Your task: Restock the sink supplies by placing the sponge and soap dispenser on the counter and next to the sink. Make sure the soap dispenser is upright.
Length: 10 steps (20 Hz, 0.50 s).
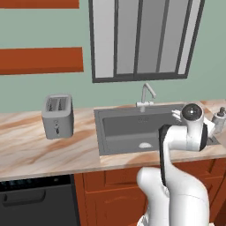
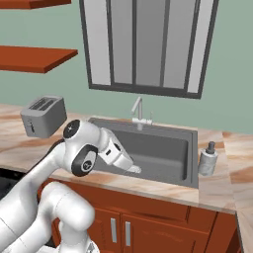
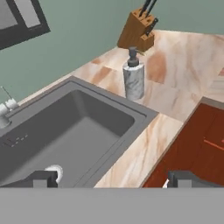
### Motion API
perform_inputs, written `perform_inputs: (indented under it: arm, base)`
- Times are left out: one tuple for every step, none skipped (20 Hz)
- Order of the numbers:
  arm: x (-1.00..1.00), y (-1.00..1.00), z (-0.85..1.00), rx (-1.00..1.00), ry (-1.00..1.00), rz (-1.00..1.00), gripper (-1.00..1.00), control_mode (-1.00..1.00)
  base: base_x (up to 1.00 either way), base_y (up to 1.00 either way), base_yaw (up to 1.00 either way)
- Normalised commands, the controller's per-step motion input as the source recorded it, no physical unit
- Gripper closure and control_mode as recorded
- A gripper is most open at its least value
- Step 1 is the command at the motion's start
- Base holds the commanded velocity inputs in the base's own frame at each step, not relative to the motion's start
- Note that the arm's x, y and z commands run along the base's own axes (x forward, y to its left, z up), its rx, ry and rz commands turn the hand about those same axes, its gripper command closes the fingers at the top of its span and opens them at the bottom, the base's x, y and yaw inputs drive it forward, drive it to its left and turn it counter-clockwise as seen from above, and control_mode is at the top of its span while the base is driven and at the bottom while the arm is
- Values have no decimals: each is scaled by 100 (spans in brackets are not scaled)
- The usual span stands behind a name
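The soap dispenser [image 3: 134, 76], a whitish bottle with a grey pump, stands upright on the counter [image 3: 175, 87] just beyond the sink's right rim. It shows too as the soap dispenser [image 2: 208, 159] [image 1: 219, 117] in both base views. The dark grey sink [image 2: 163, 148] [image 1: 123, 128] [image 3: 65, 127] is recessed in the counter. My gripper [image 2: 133, 169] [image 3: 113, 178] hangs open and empty above the sink's front right part, short of the dispenser and apart from it. The sponge is out of view.
A grey toaster [image 1: 57, 115] [image 2: 44, 115] stands on the counter left of the sink. A chrome faucet [image 1: 147, 95] rises behind the basin. A wooden knife block [image 3: 138, 30] sits against the wall past the dispenser. Wooden cabinets [image 2: 148, 222] run below the counter.
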Motion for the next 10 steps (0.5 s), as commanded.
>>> perform_inputs:
  arm:
    - [0, 37, -14, -2, 3, 1, -100, -100]
    - [0, 43, -16, -4, 1, 0, -100, -100]
    - [0, 48, -13, -4, 1, 0, -100, -100]
    - [-1, 56, -14, -8, 2, 0, -100, -100]
    - [0, 56, -14, -8, 0, 0, -100, -100]
    - [-4, 53, -19, -7, 0, 0, -100, -100]
    - [-13, 44, -21, -3, 0, 1, -100, -100]
    - [-20, 39, -12, -5, 0, 5, -100, -100]
    - [-64, 41, -18, -5, -6, 9, -100, -100]
    - [0, 0, 0, 0, 0, 0, -100, 100]
  base:
    - [0, 0, 0]
    - [0, 0, 0]
    - [0, 0, 0]
    - [0, 0, 0]
    - [0, 0, 0]
    - [0, 0, 0]
    - [0, 0, 0]
    - [0, 0, 0]
    - [0, 0, 0]
    - [-66, 63, 2]
